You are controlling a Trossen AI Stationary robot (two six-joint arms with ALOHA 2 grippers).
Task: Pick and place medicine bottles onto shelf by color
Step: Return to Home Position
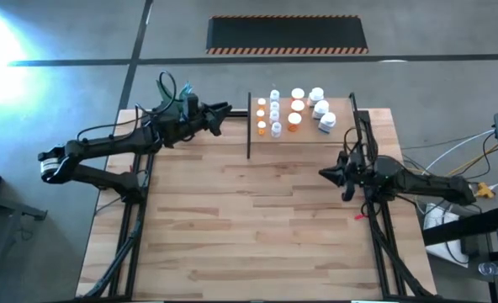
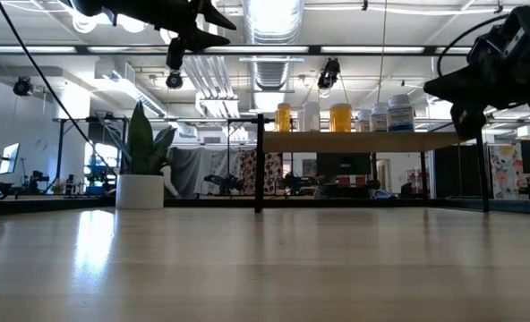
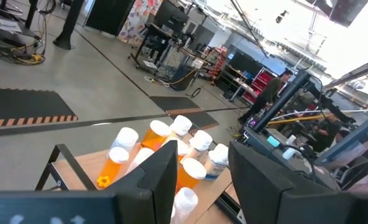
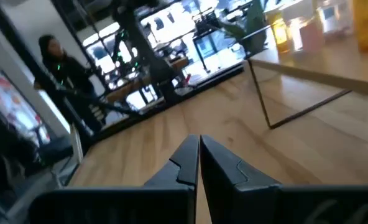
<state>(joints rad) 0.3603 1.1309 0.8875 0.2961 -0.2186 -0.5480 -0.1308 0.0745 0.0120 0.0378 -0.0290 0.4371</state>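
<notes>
**Desk:** Where do you have the two grippers?

**Operator:** I see the left gripper [image 1: 225, 112] held high over the far left part of the tabletop [image 1: 257, 219]. It points at the shelf [image 2: 363, 141] from just beside the shelf's left post. On its wrist camera the two fingers [image 3: 153, 174] stand a little apart, and I see nothing between them.

**Desk:** And the right one?

**Operator:** The right gripper [image 1: 325, 174] hangs over the right side of the tabletop, in front of the shelf's right end and apart from it. On my wrist feed its fingers [image 4: 224, 165] meet almost tip to tip, with only a thin slit between them. They hold nothing.

**Desk:** Where are the bottles?

**Operator:** The medicine bottles [image 1: 294, 120] are on the shelf at the table's far edge, between the two arms. From above I make out a row of small orange ones by the left post and a pale row beside it. Three larger orange ones are in the middle, and white ones are towards the right. At table level I see them raised on the board, with a white plant pot [image 2: 141, 190] off to the left.
</notes>
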